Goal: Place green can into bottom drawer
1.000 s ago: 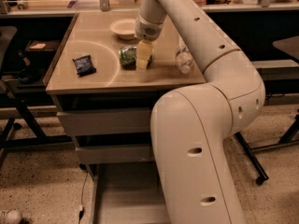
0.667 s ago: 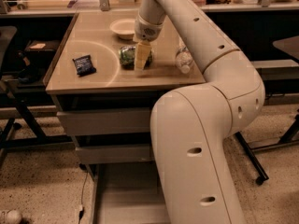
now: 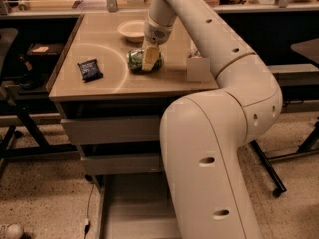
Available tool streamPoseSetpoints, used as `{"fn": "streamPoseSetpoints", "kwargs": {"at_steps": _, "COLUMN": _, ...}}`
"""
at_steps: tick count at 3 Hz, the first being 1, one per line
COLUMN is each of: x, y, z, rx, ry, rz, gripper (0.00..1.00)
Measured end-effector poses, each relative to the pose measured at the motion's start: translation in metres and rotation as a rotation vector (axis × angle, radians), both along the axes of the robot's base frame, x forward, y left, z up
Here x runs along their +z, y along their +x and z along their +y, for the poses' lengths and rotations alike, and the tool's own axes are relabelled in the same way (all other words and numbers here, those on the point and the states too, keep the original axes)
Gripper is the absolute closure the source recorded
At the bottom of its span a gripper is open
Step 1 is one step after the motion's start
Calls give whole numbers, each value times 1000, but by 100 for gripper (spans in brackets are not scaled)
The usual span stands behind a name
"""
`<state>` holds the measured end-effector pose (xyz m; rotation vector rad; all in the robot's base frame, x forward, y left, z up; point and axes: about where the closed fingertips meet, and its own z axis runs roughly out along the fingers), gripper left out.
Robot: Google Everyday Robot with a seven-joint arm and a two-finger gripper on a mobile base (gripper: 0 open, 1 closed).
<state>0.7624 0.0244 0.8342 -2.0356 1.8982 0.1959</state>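
Where the tan tabletop (image 3: 164,83) tops a grey cabinet (image 3: 119,164) of three drawers, a speckled floor (image 3: 45,193) is seen below and a cluttered counter (image 3: 60,1) behind. A black chair (image 3: 7,49) is partly shown at the left edge, and black frame legs (image 3: 264,168) at the right. Much of the view is taken up by the white arm (image 3: 214,148), by which the right part of the cabinet is hidden. On the tabletop a pale bowl (image 3: 131,30) is set near the far side, and a dark blue packet (image 3: 90,69) lies towards the left, well apart from the rest. The green can (image 3: 133,60) is found near the middle of the tabletop, just in front of the bowl. The claw (image 3: 148,62) is lowered onto it from above, and part of the can is covered. Whether the claw is closed on the can cannot be told. The two upper drawers (image 3: 112,129) are pushed in. The bottom drawer (image 3: 129,208) is pulled out, and its flat grey floor is shown
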Motion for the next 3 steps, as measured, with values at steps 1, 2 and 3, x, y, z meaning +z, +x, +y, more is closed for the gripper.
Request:
{"fn": "streamPoseSetpoints", "kwargs": {"at_steps": 1, "x": 0, "y": 3, "z": 2, "rx": -16, "ry": 11, "rz": -9, "gripper": 88}}
{"fn": "streamPoseSetpoints", "kwargs": {"at_steps": 2, "x": 11, "y": -10, "z": -10, "rx": -77, "ry": 26, "rz": 1, "gripper": 100}}
{"fn": "streamPoseSetpoints", "kwargs": {"at_steps": 3, "x": 23, "y": -46, "z": -25, "rx": -151, "ry": 44, "rz": 31, "gripper": 100}}
